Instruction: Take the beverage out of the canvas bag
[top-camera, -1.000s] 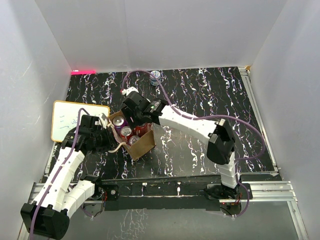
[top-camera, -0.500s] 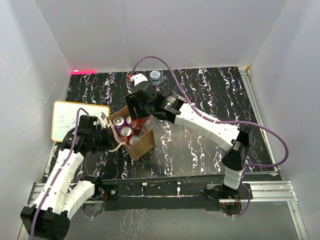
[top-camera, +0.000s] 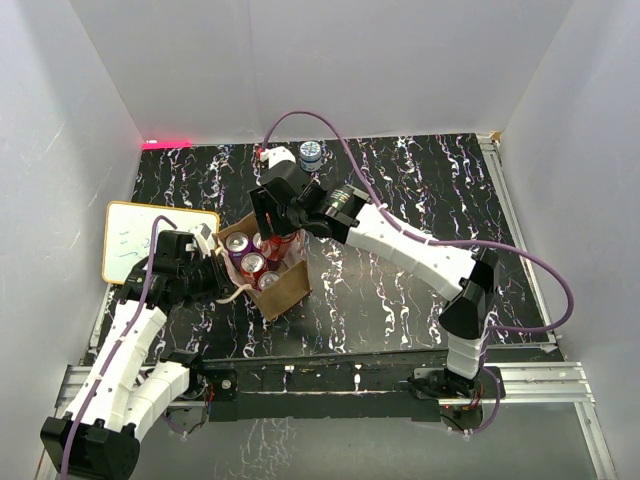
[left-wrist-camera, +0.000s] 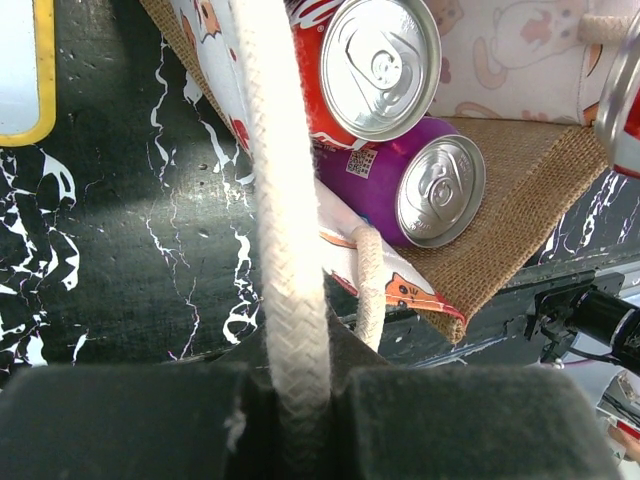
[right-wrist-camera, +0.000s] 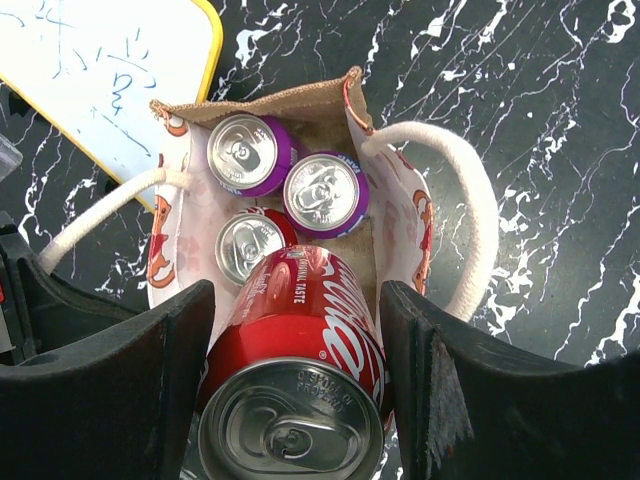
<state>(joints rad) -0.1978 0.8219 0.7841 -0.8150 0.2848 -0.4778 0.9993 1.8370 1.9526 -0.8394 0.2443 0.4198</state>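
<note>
The tan canvas bag (top-camera: 287, 290) stands open on the black marbled table, left of centre. Three purple cans (right-wrist-camera: 325, 193) and a red can (right-wrist-camera: 245, 247) stand inside it. My right gripper (top-camera: 277, 222) hovers over the bag's far side. In the right wrist view it (right-wrist-camera: 297, 310) is shut on a red cola can (right-wrist-camera: 300, 340), held upright above the bag's opening (right-wrist-camera: 300, 105). My left gripper (top-camera: 205, 268) is at the bag's left side. In the left wrist view it (left-wrist-camera: 295, 400) is shut on a cream rope handle (left-wrist-camera: 285, 200).
A white writing board with a yellow edge (top-camera: 150, 240) lies left of the bag. A pale blue can (top-camera: 311, 154) stands at the back of the table. The bag's other rope handle (right-wrist-camera: 470, 210) hangs over its right side. White walls enclose the table.
My right gripper has risen and shifted toward the back with the red cola can, which is now above the bag. The left gripper keeps hold of the handle.
</note>
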